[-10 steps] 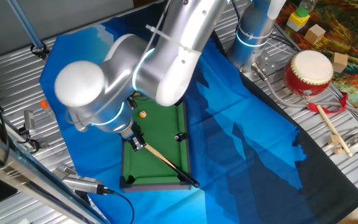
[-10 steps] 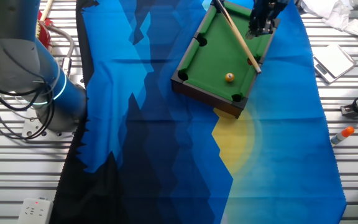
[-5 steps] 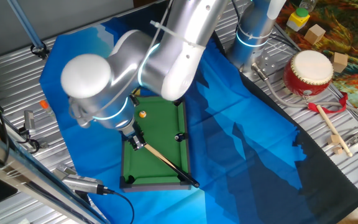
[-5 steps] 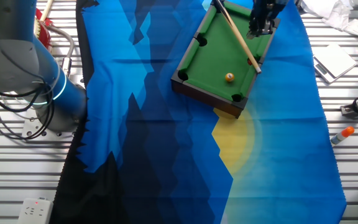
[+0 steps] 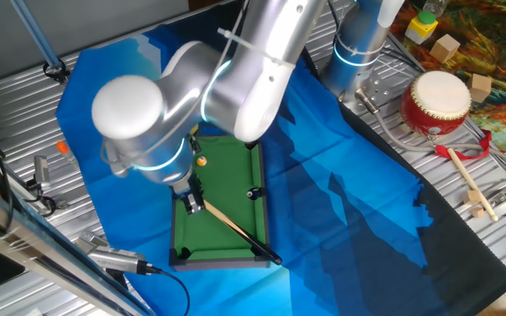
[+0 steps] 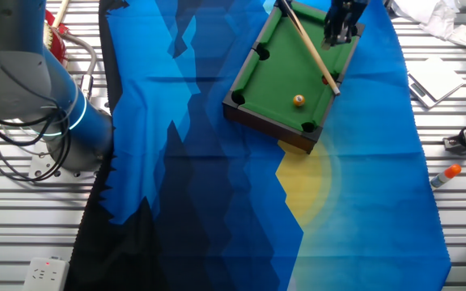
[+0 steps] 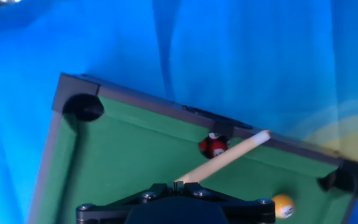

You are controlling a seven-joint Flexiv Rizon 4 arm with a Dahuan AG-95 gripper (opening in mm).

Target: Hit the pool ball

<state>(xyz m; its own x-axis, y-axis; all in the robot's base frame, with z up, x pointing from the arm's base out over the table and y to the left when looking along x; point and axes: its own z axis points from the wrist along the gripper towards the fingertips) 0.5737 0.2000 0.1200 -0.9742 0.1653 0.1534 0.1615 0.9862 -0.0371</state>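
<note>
The claw (image 7: 178, 198) is closed and empty above a wooden cue (image 7: 225, 160) that runs forward from it over the green felt of the toy pool table (image 7: 120, 146). Just beside the cue's tip, to its left, sits a small red ball (image 7: 212, 145) against the far rail. The pool ball (image 7: 283, 204) lies off to the claw's right, well clear of the cue's line. A good stroke likely means swinging the tip rightward first, then a short push, avoiding the red ball.
</note>
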